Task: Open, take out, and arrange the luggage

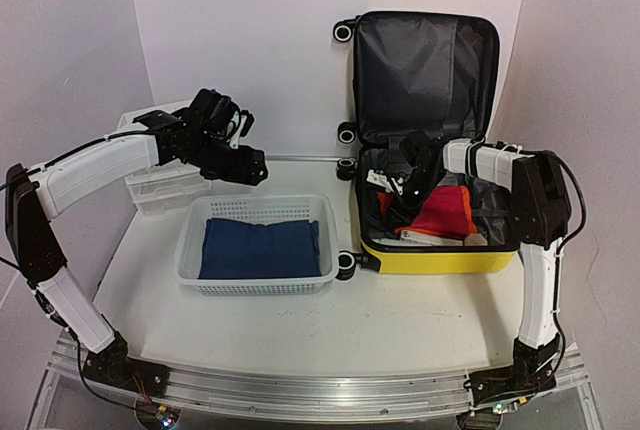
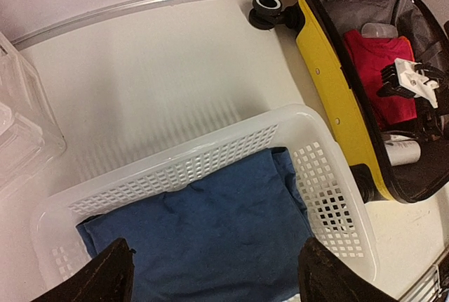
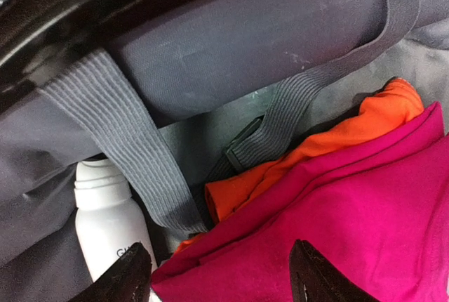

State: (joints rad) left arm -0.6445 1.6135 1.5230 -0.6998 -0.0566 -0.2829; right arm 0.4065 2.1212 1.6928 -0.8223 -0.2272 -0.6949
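From overhead I see the luggage [image 1: 430, 252] lying open at the table's 3 o'clock, its lid propped up toward 12. My right gripper [image 3: 221, 274] hangs inside the lower shell with jaws released above a pink-red garment [image 3: 337, 218]; a white bottle [image 3: 109, 225] is at its 6 o'clock. My left gripper [image 2: 217, 274] is spread and empty over the white basket [image 2: 210, 161], with the luggage at its 3 o'clock.
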